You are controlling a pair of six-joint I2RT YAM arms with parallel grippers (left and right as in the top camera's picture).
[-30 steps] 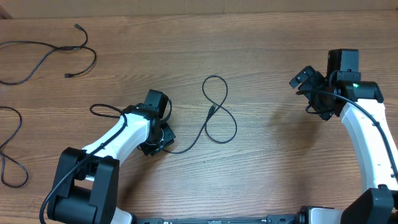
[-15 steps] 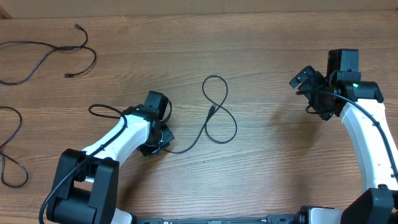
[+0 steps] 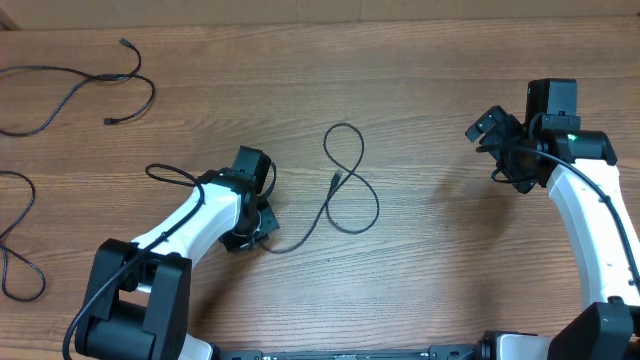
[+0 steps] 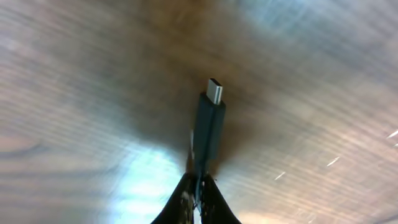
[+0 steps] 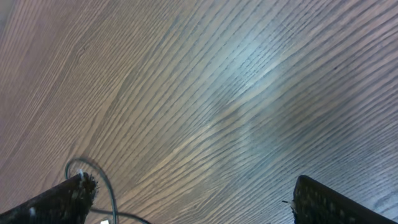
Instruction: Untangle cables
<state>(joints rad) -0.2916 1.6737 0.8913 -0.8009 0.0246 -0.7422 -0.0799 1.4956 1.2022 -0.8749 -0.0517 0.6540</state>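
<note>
One thin black cable (image 3: 352, 190) lies in a figure-eight loop at the middle of the table. Its free plug (image 3: 336, 180) rests inside the loop, and its other end runs left to my left gripper (image 3: 256, 226). In the left wrist view the left gripper (image 4: 199, 190) is shut on this cable just behind its plug (image 4: 209, 121), which sticks out forward above the wood. Two more cables lie apart: one at the far left (image 3: 80, 78) and one at the left edge (image 3: 18, 235). My right gripper (image 3: 492, 138) stands open at the far right, and its wrist view (image 5: 193, 208) shows nothing between its fingers.
The wooden table (image 3: 430, 250) carries only the cables and both arms. The left arm's own thicker black cable (image 3: 165, 176) loops beside its wrist. A pale wall strip (image 3: 300, 10) runs along the far edge.
My left gripper has shut on the cable end. The figure-eight loop and its free plug have slid slightly left. The right arm has not moved.
</note>
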